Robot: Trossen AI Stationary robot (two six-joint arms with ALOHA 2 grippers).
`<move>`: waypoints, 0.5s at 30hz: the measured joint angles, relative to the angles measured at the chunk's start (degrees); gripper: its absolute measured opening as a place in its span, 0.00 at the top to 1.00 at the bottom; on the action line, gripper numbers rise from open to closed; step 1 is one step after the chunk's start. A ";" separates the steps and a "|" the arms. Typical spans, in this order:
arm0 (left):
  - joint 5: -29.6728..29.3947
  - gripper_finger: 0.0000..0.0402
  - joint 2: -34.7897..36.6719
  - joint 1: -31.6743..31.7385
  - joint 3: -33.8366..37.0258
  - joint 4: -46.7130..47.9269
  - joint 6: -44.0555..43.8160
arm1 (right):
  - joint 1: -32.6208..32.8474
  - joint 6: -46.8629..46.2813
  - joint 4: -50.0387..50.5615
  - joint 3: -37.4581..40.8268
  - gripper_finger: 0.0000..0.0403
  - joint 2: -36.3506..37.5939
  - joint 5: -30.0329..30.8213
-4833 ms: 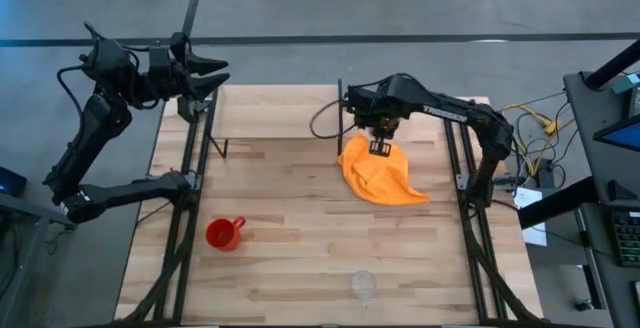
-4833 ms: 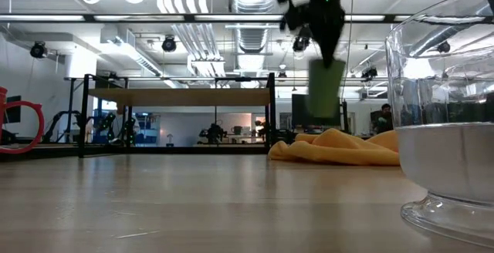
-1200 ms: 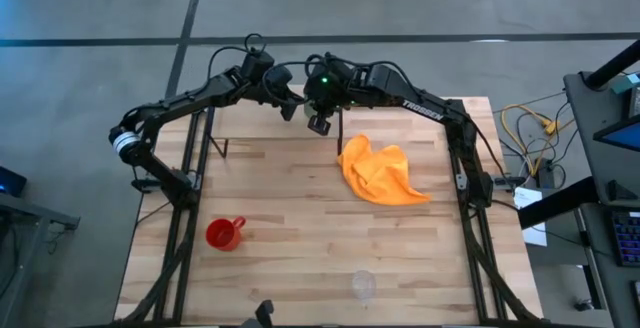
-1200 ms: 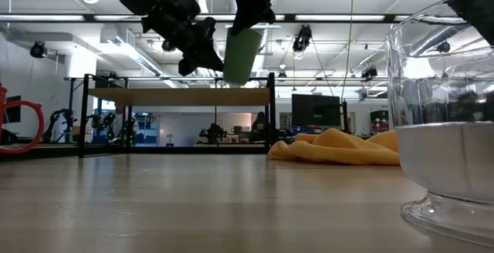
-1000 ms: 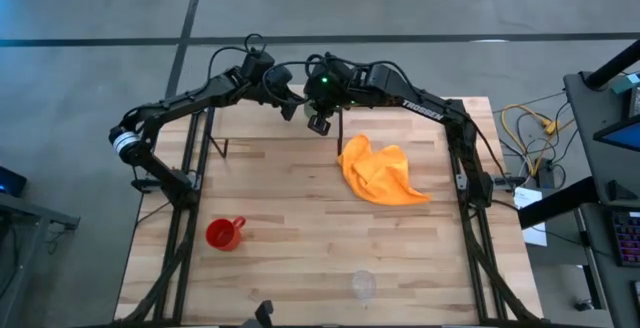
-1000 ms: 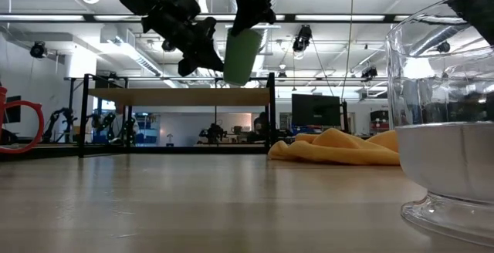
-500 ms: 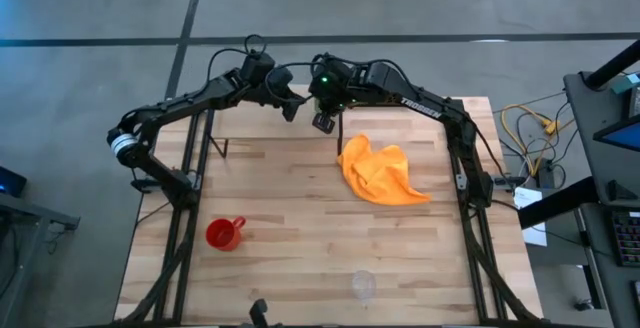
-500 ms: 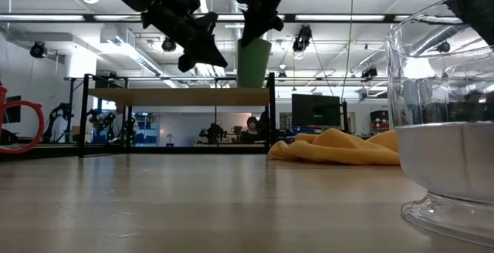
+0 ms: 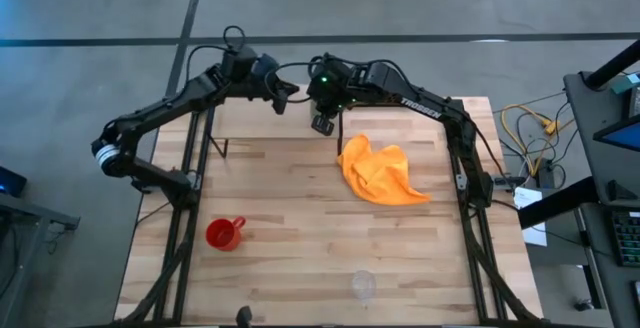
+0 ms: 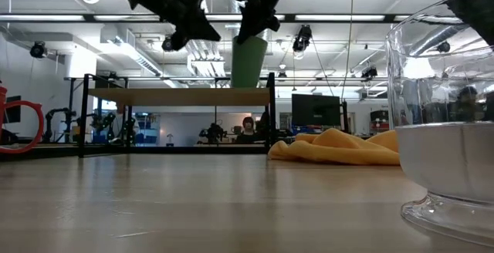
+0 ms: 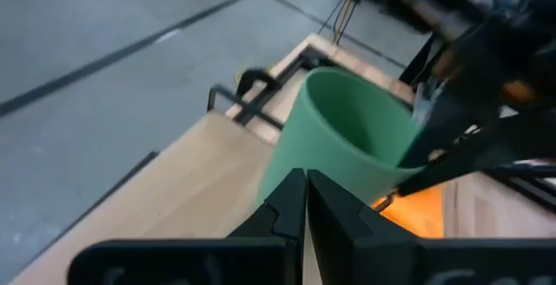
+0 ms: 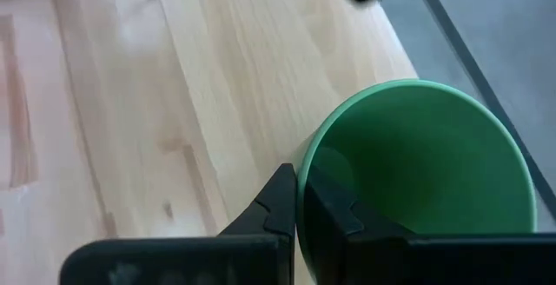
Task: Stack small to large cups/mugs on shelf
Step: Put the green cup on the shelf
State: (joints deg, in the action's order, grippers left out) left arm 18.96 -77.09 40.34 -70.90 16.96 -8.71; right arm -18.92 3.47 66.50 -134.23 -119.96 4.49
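Observation:
The green cup (image 10: 249,64) stands upright at the right end of the shelf (image 10: 177,96), with my right gripper (image 10: 252,31) shut on its rim from above. My left gripper (image 10: 202,28) hovers shut and empty, up and to the left of the cup, with its tips (image 11: 304,189) pointing at it. The red mug (image 9: 225,233) stands on its base near the table's left edge. The clear cup (image 9: 363,286) stands on its base at the near edge. In the high view my right gripper (image 9: 322,122) covers the green cup. My right gripper pinches the green cup's rim (image 12: 300,168) on the side nearest the wrist, with one finger inside the cup and one outside. The fingers come from above, pointing down. The cup is upright, and its base (image 10: 248,87) is level with the shelf top.
An orange cloth (image 9: 385,173) lies crumpled on the table to the right of the shelf. A black shelf post (image 10: 270,114) rises close beside the green cup. Bare tabletop (image 9: 300,218) lies between the shelf, the mug and the clear cup.
My right gripper has turned the green cup from tilted to upright and brought it up to the shelf top near the right post. My left gripper, which was open and away to the left, has come down and across toward the cup, and shut.

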 joint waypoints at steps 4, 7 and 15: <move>0.00 1.00 2.57 0.00 -0.34 -0.01 0.04 | -0.09 -0.01 0.01 0.00 0.98 0.00 -0.02; -0.02 1.00 4.70 0.04 -0.43 -0.13 0.07 | -0.06 -0.12 0.06 0.00 0.98 0.00 -0.94; -0.07 1.00 8.85 0.04 -0.45 -0.25 0.55 | 0.00 -0.45 -1.95 0.00 0.91 0.02 -3.41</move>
State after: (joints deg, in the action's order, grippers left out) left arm 18.90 -68.24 40.38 -71.35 16.71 -8.16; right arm -18.92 3.02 64.55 -134.23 -119.94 1.08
